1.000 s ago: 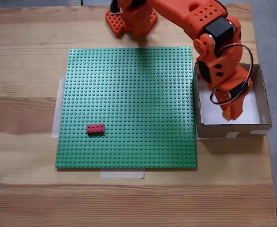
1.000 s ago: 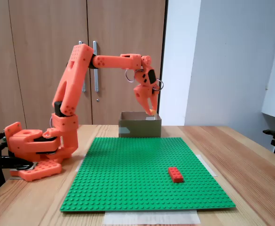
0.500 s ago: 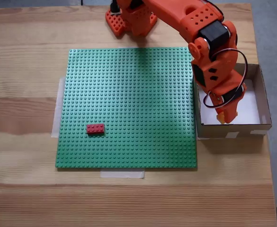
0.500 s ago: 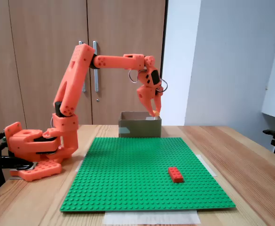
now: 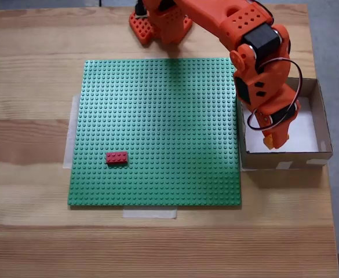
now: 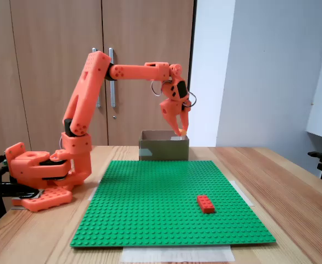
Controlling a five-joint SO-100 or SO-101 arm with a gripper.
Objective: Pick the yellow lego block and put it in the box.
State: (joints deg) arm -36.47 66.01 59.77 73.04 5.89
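Overhead, the orange arm's gripper [image 5: 269, 142] pinches the yellow brick [image 5: 268, 141] above the near wall of the cardboard box [image 5: 323, 119], poised for a drop, the red brick [image 5: 117, 157] left on the green baseplate [image 5: 157, 116].

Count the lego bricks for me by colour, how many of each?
Yellow: 1, the yellow lego block held in the gripper over the box.
Red: 1, the red brick on the green baseplate.
Total: 2 bricks.
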